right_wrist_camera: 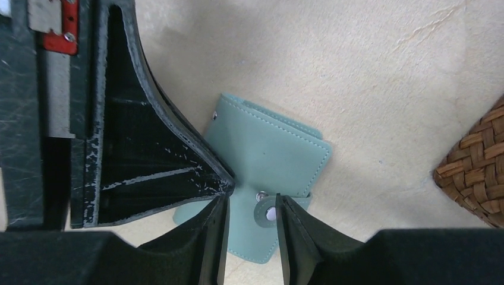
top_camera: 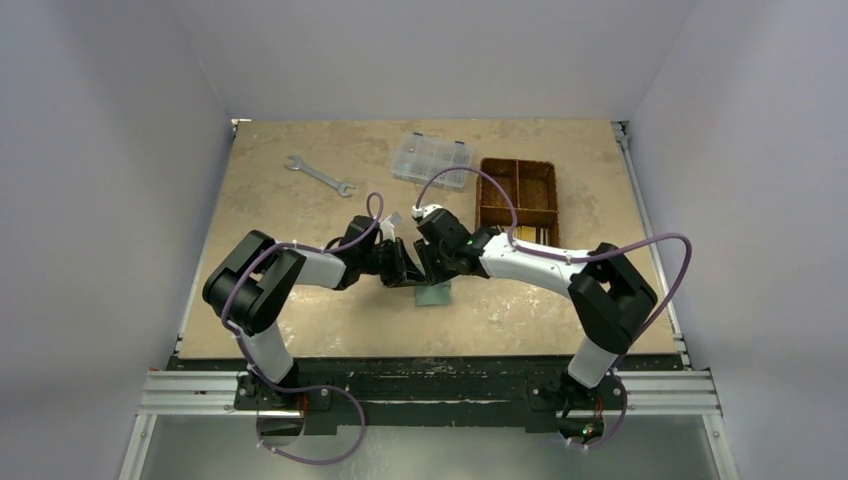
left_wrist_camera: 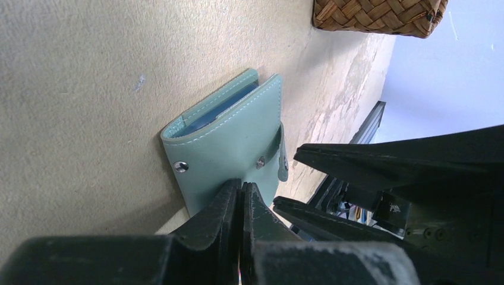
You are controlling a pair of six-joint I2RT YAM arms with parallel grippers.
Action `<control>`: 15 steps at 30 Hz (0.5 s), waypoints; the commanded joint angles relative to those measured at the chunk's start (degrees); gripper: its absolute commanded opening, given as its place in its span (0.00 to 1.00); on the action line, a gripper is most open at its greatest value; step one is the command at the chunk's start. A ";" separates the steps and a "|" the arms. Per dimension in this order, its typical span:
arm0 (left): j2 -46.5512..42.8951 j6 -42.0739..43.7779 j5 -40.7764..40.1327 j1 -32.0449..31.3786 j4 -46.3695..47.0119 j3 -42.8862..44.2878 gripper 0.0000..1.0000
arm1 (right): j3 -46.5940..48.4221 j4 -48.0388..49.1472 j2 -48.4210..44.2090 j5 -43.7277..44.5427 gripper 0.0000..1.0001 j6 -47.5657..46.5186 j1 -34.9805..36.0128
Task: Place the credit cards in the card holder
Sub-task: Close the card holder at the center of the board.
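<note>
The card holder (top_camera: 434, 294) is a sage-green folded wallet lying at the table's middle. It shows in the left wrist view (left_wrist_camera: 229, 139) and the right wrist view (right_wrist_camera: 270, 151). My left gripper (top_camera: 405, 276) is shut, and its tips (left_wrist_camera: 242, 187) press on the wallet's cover near the snap studs. My right gripper (top_camera: 430, 274) is open, and its fingers (right_wrist_camera: 252, 202) straddle the loose snap tab (right_wrist_camera: 265, 212). No credit card shows clearly. Pale flat things (top_camera: 532, 234) lie in the basket's near compartment, too small to name.
A brown woven divided basket (top_camera: 517, 172) stands at the back right, and its corner shows in both wrist views (left_wrist_camera: 380, 15) (right_wrist_camera: 475, 178). A clear compartment box (top_camera: 433, 159) and a wrench (top_camera: 319, 174) lie at the back. Both arms crowd over the wallet.
</note>
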 commanded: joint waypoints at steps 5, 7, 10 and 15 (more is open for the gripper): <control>-0.19 1.63 -1.84 -0.02 -0.38 -1.12 0.00 | 4.78 -5.94 1.88 10.89 0.40 -0.81 3.39; -0.28 1.60 -1.90 -0.05 -0.32 -1.27 0.00 | 5.21 -6.50 2.35 11.86 0.38 -0.63 3.82; -0.27 1.62 -1.89 -0.06 -0.34 -1.37 0.00 | 5.50 -6.93 2.56 12.71 0.35 -0.30 4.14; -0.35 1.58 -1.68 -0.03 -0.25 -1.33 0.00 | 5.55 -7.15 2.87 12.73 0.34 -0.09 4.32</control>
